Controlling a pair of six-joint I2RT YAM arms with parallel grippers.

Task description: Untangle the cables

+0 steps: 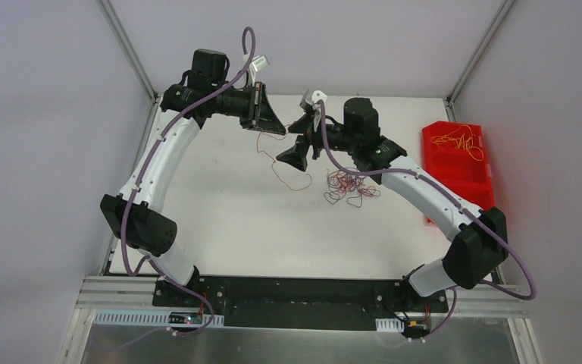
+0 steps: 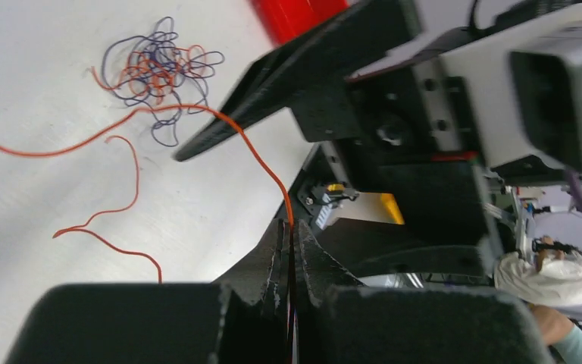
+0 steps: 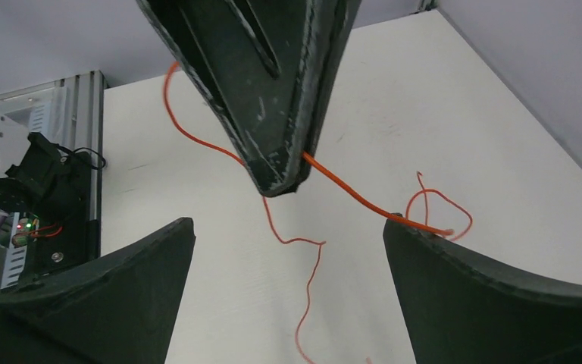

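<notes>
My left gripper [image 2: 292, 224] is shut on one thin orange-red cable [image 2: 231, 129] and holds it above the table. It also shows in the top view [image 1: 279, 130], where the cable [image 1: 289, 182] hangs down from it in loops onto the white table. My right gripper [image 3: 289, 221] is open, its fingers [image 3: 485, 280] spread on both sides just below the left gripper's shut tips [image 3: 276, 114]. The held cable [image 3: 356, 196] runs across to the right finger's tip. A tangle of red, blue-purple and dark cables [image 1: 348, 188] lies on the table and also shows in the left wrist view [image 2: 159, 68].
A red bin [image 1: 462, 178] stands at the right of the table with orange-yellow cables [image 1: 458, 140] in it. Metal frame posts stand at the back corners [image 1: 132, 53]. Grey walls close in the back and sides.
</notes>
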